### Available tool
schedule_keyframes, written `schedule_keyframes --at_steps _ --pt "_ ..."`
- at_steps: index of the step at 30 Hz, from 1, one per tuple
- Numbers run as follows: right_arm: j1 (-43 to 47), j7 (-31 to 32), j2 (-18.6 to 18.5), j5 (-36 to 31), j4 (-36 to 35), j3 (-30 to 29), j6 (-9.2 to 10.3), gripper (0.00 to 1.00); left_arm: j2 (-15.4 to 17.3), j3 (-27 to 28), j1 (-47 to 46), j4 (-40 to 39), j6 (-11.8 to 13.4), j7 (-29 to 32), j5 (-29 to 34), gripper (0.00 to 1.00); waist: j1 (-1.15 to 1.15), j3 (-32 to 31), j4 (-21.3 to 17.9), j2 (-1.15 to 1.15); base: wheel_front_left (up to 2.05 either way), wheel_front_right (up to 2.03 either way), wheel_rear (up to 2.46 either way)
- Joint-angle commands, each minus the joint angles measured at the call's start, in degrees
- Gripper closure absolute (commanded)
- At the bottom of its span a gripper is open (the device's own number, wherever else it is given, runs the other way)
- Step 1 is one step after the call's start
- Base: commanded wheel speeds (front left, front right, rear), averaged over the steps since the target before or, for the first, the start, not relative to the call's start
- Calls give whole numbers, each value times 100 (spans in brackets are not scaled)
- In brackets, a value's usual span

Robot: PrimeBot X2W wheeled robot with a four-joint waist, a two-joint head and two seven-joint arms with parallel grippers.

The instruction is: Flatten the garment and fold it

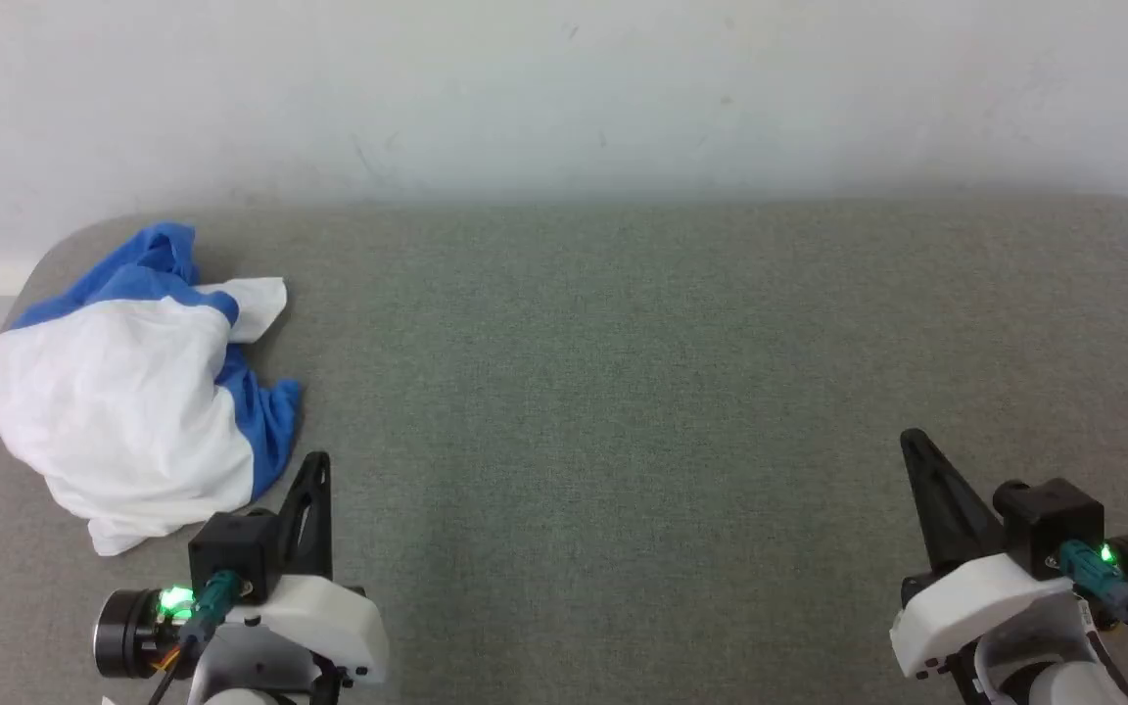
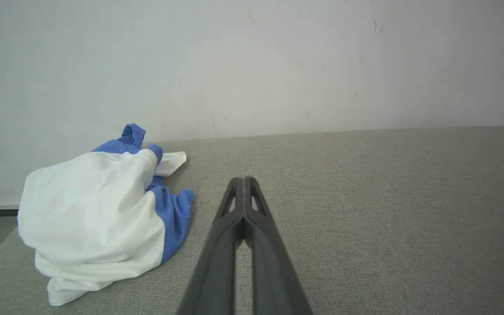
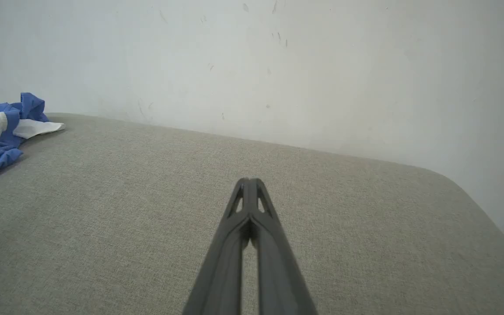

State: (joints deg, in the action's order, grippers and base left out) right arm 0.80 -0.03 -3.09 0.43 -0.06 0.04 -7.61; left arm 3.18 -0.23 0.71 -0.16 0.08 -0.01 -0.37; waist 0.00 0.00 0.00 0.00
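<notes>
Left wrist view: left fingers (image 2: 223, 236) pressed together tip to tip, gripping nothing, held over the grey-green cloth-faced counter (image 2: 365, 197). Garment (image 2: 90, 210) lies ahead and to their left in this view, apart from them. It is a crumpled heap with the white body on top. A blue sleeve spills out on the side nearer the fingers. More blue and a white flap show at the far end, towards the wall (image 2: 252, 65).

Right wrist view: right fingers (image 3: 230, 245) closed the same way, tips meeting, gripping nothing, over the counter. A rounded counter corner shows off to the right. The garment's blue folds and white flap show at the far left edge of this view, well apart from these fingers.

Head view: left fingers at lower left, tips near the heap's near blue edge, beside it and not touching. Right fingers at lower right, well apart from the garment. The heap sits towards the counter's far left corner. Its left side is at or just over the counter's left edge; cannot tell which. A green light glows on each wrist.
</notes>
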Motion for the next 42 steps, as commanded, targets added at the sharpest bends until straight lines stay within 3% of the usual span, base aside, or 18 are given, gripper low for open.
schedule_keyframes --at_steps 1,16,17,42 --pt "-80 3 22 -43 6 -4 12 100 -30 23 -71 16 -8 1 37 100 0 0 0 0 0 0 0" --pt "-80 3 22 -43 6 -4 12 100 -30 23 -71 16 -8 1 37 100 0 0 0 0 0 0 0" --pt "0 0 0 0 0 0 0 0 0 0 0 0 0 0 0 0 0 0 0 0 0 0 0" --pt "-9 -241 -2 123 94 -376 2 0 -3 -4 99 -58 52 -241 -234 0 0 46 71 0 0 0 0"
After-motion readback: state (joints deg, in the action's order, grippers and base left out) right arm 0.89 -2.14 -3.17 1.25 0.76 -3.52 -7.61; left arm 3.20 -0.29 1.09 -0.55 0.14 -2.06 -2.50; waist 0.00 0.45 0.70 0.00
